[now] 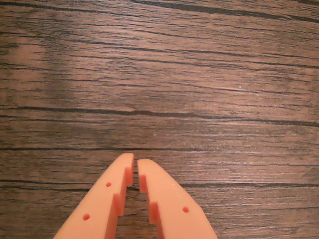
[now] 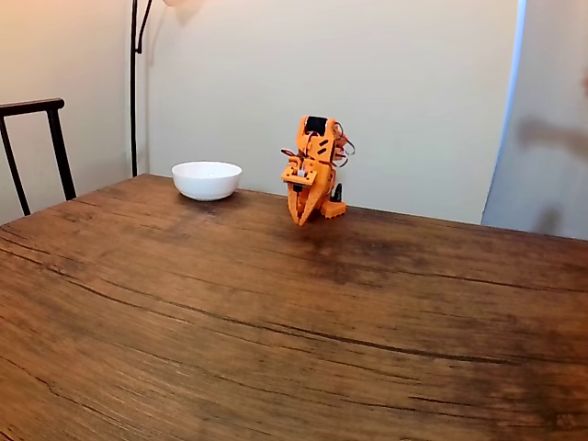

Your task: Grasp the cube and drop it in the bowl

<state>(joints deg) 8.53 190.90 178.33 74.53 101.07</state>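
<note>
One white bowl sits upper left of centre in the fixed view, one orange arm beside it (folded low). In the wrist view, the gripper at bottom centre is nearly closed, two fingers holding nothing above the wooden table.

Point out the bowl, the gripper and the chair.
bowl (image 2: 207, 180), fixed view, on its white outer wall.
gripper (image 1: 135, 162), wrist view, midway between the orange fingertips, nearly shut.
chair (image 2: 32, 107), fixed view, on its dark top rail.

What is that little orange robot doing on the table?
The orange robot arm sits folded at the far side of the wooden table, its gripper pointing down, nearly closed with nothing in it. In the fixed view a white bowl stands to its left. It is not handling anything right now.
</note>
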